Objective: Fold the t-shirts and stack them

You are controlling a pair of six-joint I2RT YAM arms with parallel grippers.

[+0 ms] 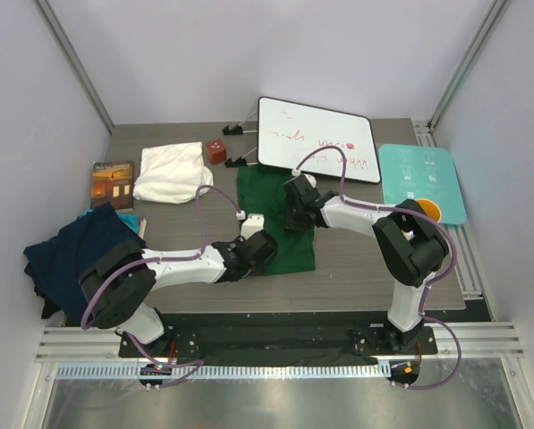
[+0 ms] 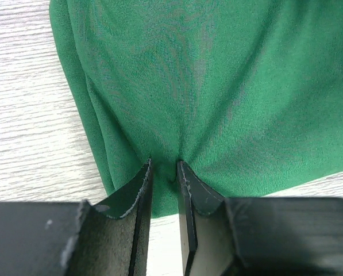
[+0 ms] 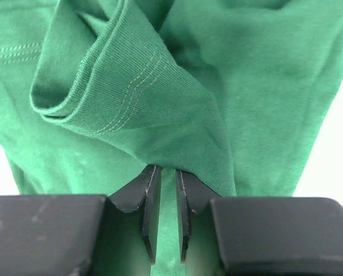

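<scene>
The dark green cloth t-shirt (image 1: 267, 192) lies part-folded in the middle of the grey wood-grain table (image 1: 356, 259), with both arms reaching in over it. The left gripper (image 2: 164, 167) sits at the shirt's near left edge with its jaws drawn narrow. The cloth puckers into the gap between them, so it appears to have a pinch of the fabric at the rounded fold. The right gripper (image 3: 161, 171) is further in, toward the right and far side. Its jaws are also narrow, closed around a doubled layer where a stitched hem curls over. Holding two separate points along the shirt probably lets the arms lift and carry one flap across evenly without bunching it.

The cream-white cloth t-shirt (image 1: 170, 172) rests folded at the far left, probably as the base of the stack. The navy blue cloth t-shirt (image 1: 70, 255) lies crumpled at the near left edge, not yet folded.
</scene>
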